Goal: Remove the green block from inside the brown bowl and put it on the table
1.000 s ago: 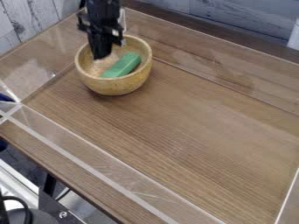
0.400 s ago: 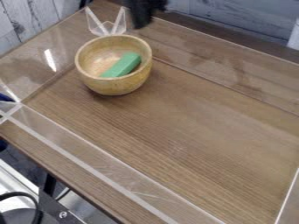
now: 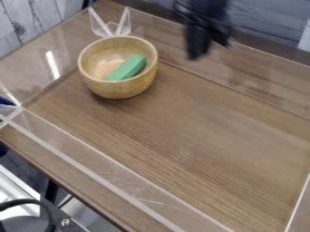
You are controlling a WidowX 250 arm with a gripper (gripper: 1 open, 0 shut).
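The brown bowl (image 3: pixel 92 82) stands at the back left of the table (image 3: pixel 182 136). Inside it the green block (image 3: pixel 126 66) lies flat against the right side, on the pale bottom. My gripper (image 3: pixel 194 53) is a dark, blurred shape hanging above the table to the right of the bowl, well apart from it and pointing down. Its fingers look shut, and nothing shows between them.
Clear plastic edging (image 3: pixel 72 149) runs along the table's front and left sides. A clear plastic piece (image 3: pixel 107 24) sticks up just behind the bowl. A grey plank wall (image 3: pixel 31 18) is at the back left.
My gripper has risen out of the bowl and swung to the right, away from it. The green block has stayed in the bowl.
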